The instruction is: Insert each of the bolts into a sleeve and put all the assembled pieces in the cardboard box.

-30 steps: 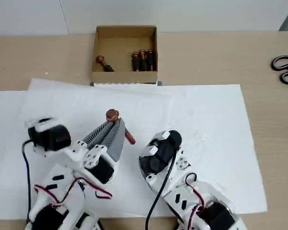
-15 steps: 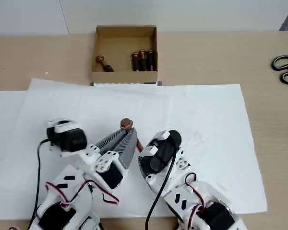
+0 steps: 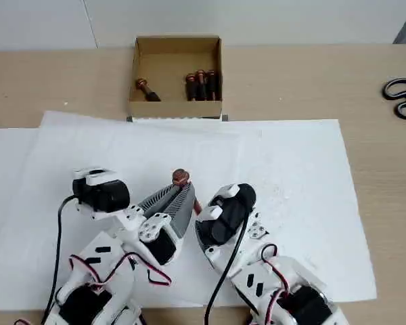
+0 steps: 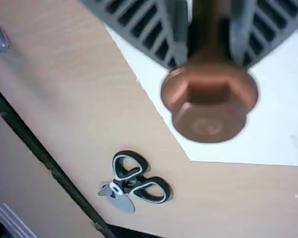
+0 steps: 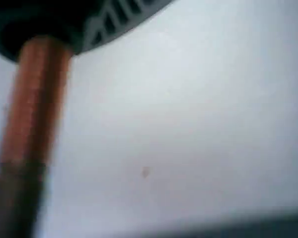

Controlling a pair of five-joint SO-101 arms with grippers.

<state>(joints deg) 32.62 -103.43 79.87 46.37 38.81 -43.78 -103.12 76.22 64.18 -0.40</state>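
Bolt (image 3: 181,179) and left gripper (image 3: 170,202) meet in the high view over the near part of the paper (image 3: 291,176). The gripper is closed on the shank and the copper head pokes out toward the box (image 3: 178,108). The right arm (image 3: 227,213) is bent in just beside it. Whether the right gripper is open or holding anything I cannot tell. The box stands on the desk (image 3: 311,81) at the paper's far edge, with four pieces (image 3: 201,85) already inside: three side by side and one apart. Scissors (image 3: 402,97) lie well off to the side.

In the left wrist view the ribbed grey jaws pinch the shank right behind the hex head (image 4: 208,101), with little gap either side.

In the right wrist view the copper shank (image 5: 35,99) comes out of a dark ribbed jaw and runs down over the paper. Its lower end (image 5: 15,198) turns darker, perhaps a sleeve, though it is too blurred to say.

The bolt looks like a small, rigid metal part, light enough for one gripper, but smooth and round, so it may swivel or slide if pushed along its length. A grip close under the head suits it, since this leaves the plain end free for a sleeve.
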